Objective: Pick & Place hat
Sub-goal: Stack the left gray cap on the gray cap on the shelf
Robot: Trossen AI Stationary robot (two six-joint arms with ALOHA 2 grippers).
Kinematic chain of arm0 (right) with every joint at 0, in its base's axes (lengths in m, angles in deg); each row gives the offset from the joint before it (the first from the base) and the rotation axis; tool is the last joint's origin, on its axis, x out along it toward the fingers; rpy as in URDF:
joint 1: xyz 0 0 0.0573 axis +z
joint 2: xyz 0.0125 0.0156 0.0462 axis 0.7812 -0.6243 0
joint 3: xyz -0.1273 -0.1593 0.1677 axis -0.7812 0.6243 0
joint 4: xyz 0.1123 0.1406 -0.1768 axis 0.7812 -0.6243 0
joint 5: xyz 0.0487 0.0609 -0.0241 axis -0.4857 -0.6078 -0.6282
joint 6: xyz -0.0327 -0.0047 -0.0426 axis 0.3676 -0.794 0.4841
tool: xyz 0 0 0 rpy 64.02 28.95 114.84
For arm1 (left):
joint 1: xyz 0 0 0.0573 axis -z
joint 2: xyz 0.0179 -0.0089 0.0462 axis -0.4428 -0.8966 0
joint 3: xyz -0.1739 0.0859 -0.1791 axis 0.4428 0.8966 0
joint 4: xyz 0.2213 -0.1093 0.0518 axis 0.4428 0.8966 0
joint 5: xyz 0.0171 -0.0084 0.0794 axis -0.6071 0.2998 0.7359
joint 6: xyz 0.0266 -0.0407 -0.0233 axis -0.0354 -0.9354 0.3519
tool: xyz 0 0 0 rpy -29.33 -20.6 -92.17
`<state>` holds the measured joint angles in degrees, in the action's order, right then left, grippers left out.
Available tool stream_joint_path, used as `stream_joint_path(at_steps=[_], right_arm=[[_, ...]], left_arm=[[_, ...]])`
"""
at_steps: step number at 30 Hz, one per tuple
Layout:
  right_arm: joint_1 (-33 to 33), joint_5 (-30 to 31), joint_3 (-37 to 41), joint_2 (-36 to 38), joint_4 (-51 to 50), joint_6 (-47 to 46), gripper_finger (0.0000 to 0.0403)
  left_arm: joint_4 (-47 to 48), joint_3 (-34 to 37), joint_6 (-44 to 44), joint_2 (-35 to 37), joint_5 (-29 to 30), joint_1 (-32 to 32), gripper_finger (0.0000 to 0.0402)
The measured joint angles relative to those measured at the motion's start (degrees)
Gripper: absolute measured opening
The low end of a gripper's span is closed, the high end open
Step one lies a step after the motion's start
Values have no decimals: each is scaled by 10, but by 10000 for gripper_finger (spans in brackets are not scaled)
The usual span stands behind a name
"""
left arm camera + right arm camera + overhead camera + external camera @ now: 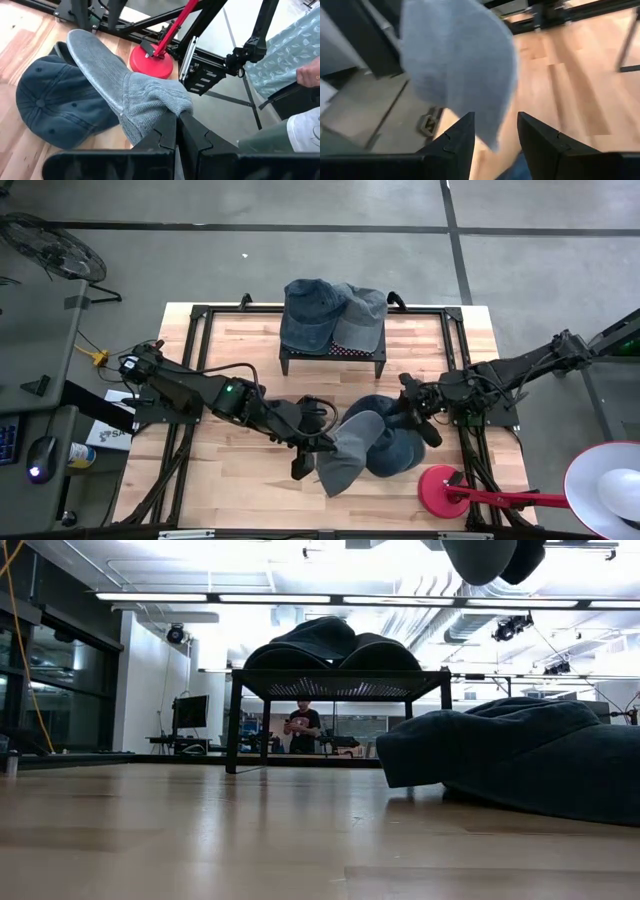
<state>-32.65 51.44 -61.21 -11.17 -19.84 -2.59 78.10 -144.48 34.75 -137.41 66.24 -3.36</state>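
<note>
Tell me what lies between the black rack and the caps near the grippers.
Bare wooden table only, seen in the high view: nothing sits between the rack and the dark blue cap with the grey hat.

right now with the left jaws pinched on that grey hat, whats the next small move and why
Probably hold the raised grey hat still with the left gripper, whose jaws are shut on its fabric, so the right gripper can close on it too. It is held above the dark blue cap on the table, and the small rack with two hats already on it sits across the table. The right gripper is open beside them.
</note>
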Motion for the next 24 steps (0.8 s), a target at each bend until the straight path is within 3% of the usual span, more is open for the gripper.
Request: stream_joint_path(at_steps=[4,10,17,24], right_arm=[[0,-12,0,-5,2,-4,140],[0,46,0,-12,-8,0,140],[0,-17,0,-18,11,-14,140],[0,-45,0,-45,51,-15,139]], left_arm=[[-1,0,0,0,4,0,0],[-8,0,10,0,5,0,0],[-15,0,21,0,20,0,0],[-46,0,51,0,62,0,0]])
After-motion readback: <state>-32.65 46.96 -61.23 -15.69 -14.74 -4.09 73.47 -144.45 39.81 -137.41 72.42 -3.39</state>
